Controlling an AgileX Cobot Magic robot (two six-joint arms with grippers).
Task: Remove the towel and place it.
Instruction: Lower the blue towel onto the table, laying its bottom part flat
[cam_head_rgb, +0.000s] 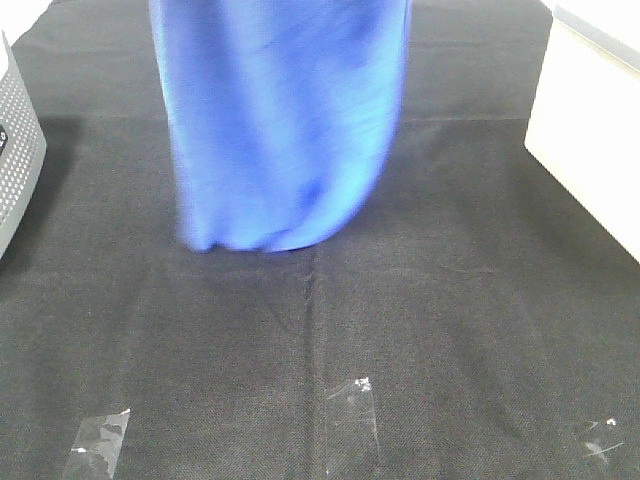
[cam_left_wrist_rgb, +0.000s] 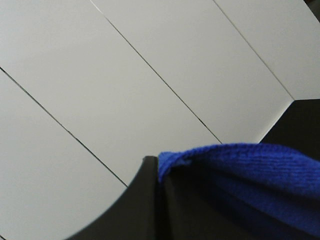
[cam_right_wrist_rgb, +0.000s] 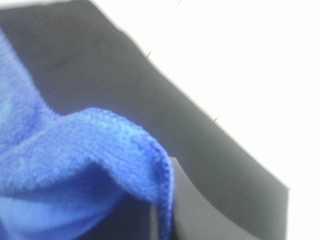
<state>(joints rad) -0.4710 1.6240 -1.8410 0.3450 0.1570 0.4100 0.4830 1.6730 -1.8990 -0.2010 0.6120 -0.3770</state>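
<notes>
Towel (cam_head_rgb: 285, 120) hangs at middle of desk's far edge, bottom hem near black cloth (cam_head_rgb: 450, 330). Soft, light, limp, likely sways. Left gripper (cam_left_wrist_rgb: 159, 172) and right gripper (cam_right_wrist_rgb: 164, 200) each clamped on top hem; stitched corners look like best hold.

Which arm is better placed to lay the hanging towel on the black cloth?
Neither clearly: the left jaws and the right jaws are each shut on an edge of the towel, which hangs near the middle; both should probably lower it together.
</notes>
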